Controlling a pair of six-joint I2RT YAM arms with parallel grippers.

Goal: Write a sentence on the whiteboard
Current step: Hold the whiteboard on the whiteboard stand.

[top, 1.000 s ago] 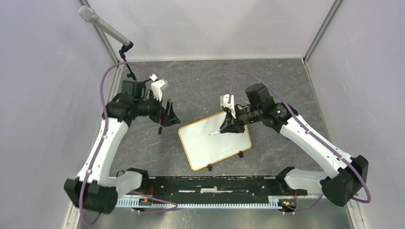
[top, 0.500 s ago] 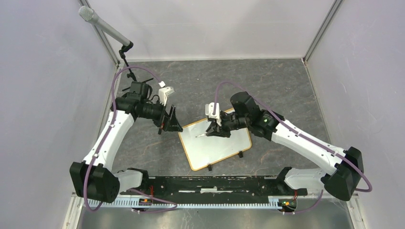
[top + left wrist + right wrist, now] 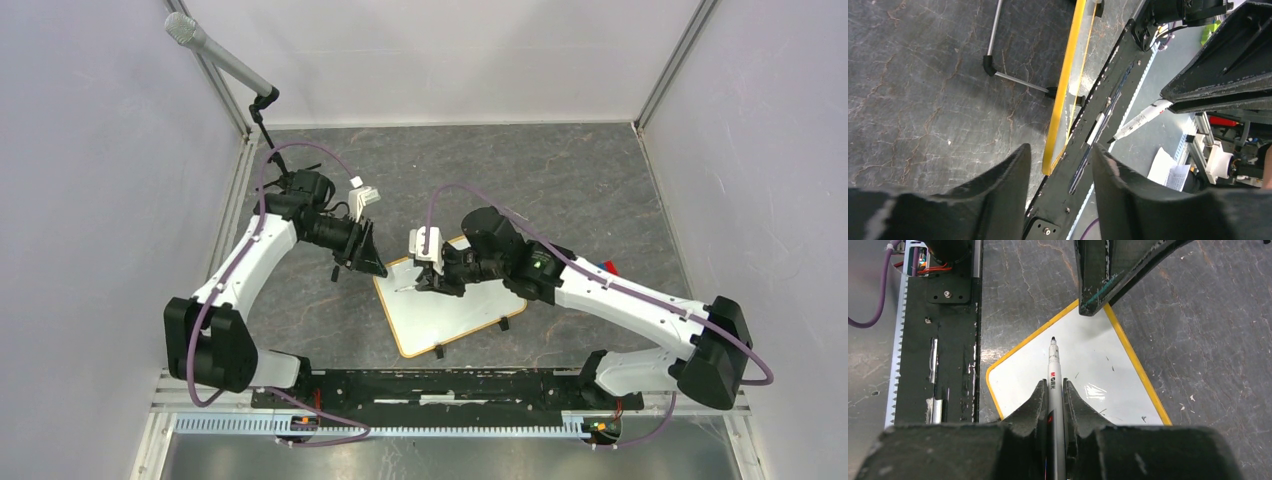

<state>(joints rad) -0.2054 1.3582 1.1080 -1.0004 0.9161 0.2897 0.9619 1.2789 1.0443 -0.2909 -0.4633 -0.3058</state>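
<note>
The whiteboard (image 3: pixel 450 315) stands tilted and skewed on a stand over the grey table, a white board in a tan frame. No sentence shows on it, only a few small dark flecks. My right gripper (image 3: pixel 432 280) is shut on a silver marker (image 3: pixel 1054 372) that points at the board's left part, its dark tip just over the white surface. My left gripper (image 3: pixel 368 262) stands at the board's far left corner. In the left wrist view the whiteboard (image 3: pixel 1066 80) is edge-on, and its corner sits in the gap of the left gripper (image 3: pixel 1060 150), which is open.
A microphone (image 3: pixel 215 55) on a stand leans in at the back left. A black rail (image 3: pixel 430 385) runs along the near edge between the arm bases. Grey walls close in the table. Two black clip feet (image 3: pixel 438 350) stick out from the board's near edge.
The right gripper carried the marker leftwards across the board toward its left corner. The left arm swung right to that corner, and its jaws have narrowed.
</note>
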